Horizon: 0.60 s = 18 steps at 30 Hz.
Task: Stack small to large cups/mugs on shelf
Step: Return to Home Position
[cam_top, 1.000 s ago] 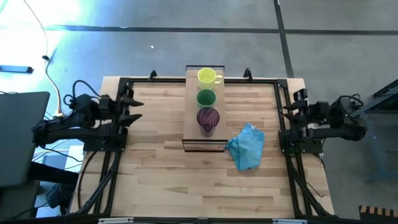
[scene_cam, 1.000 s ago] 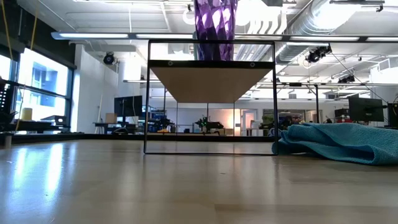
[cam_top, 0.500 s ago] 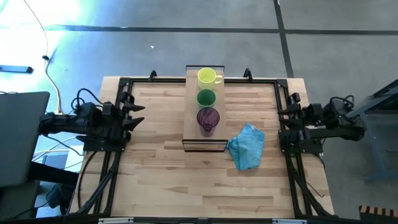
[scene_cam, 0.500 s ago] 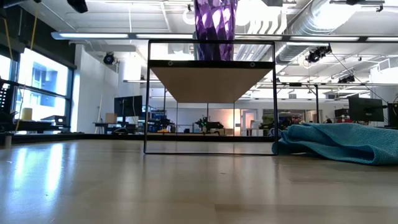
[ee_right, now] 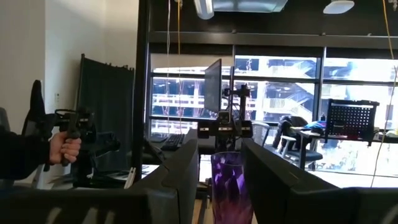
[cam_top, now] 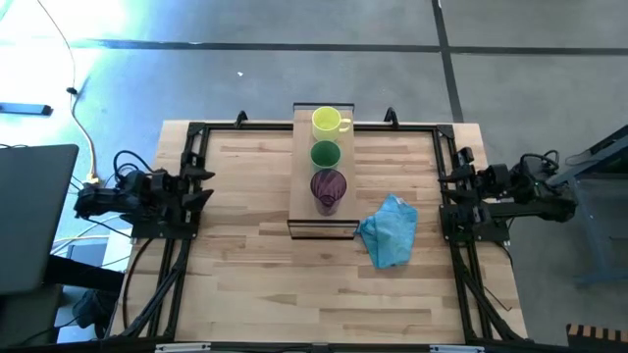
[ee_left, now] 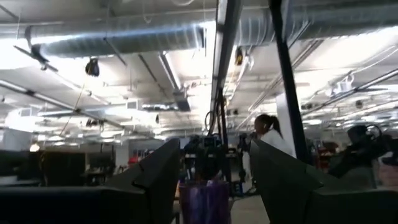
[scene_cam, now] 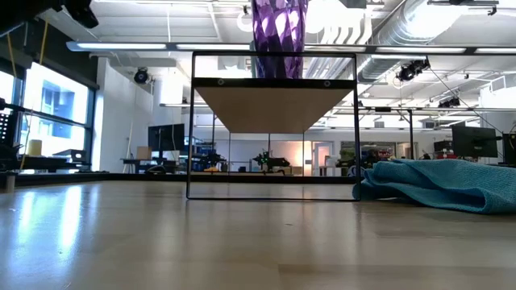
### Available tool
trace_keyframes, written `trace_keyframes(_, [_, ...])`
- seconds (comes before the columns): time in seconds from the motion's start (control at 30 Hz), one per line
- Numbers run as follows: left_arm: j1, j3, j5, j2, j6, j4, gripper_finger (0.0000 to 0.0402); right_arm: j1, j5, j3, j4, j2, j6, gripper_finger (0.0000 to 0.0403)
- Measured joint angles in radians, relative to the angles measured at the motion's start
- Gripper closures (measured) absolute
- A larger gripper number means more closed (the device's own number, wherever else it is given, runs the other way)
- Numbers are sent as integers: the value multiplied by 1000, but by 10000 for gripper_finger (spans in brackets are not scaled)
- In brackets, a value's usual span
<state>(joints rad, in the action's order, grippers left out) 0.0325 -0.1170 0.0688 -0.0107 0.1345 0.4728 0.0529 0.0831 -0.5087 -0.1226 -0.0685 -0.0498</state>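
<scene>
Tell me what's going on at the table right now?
Nothing is being handled. The yellow mug, green cup and purple tumbler stand in a row on the shelf, none inside another. A blue cloth lies on the table beside the shelf. The left gripper and right gripper sit at opposite side edges of the table, both open and empty.
</scene>
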Motion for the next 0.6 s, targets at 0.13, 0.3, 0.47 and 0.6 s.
trace_keyframes(0.13, [0,30,-13,2,0,20,218,0,0,0,2,0,0,288])
trace_keyframes(0.3, [0,60,-13,4,0,33,218,0,0,0,8,0,-2,288])
trace_keyframes(0.47, [0,111,5,3,-11,39,218,0,0,0,-37,0,5,288])
trace_keyframes(0.6, [0,109,20,5,-14,60,218,0,29,0,-54,0,29,288])
